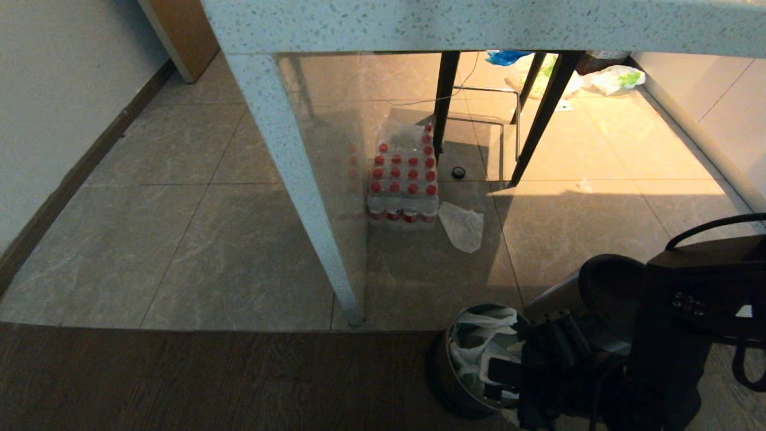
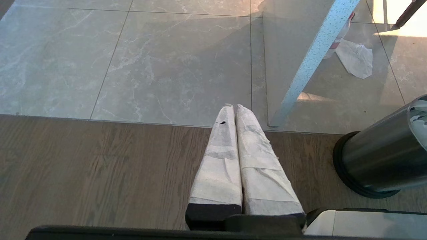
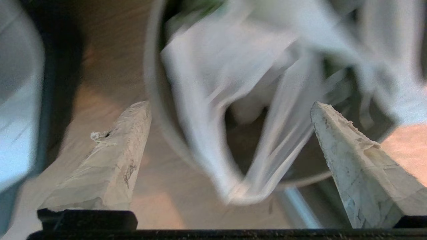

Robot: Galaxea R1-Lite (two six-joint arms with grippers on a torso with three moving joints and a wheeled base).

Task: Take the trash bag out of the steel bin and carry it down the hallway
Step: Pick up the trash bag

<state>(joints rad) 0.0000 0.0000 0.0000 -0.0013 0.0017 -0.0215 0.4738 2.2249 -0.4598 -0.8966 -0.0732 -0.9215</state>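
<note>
White crinkly plastic trash bag [image 3: 233, 100] bunched inside small shiny steel bin [image 2: 383, 156] — right gripper [image 3: 230, 113] poised above, spread wide, holding nothing — risk: closing on liner body, tearing thin film.

The right arm [image 1: 628, 347] is hiding half the bin [image 1: 446, 359]; blur is smearing the bag [image 3: 233, 100] in the wrist view

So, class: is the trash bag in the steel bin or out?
In: the trash bag sits inside the steel bin, crumpled white plastic showing above its rim.
</note>
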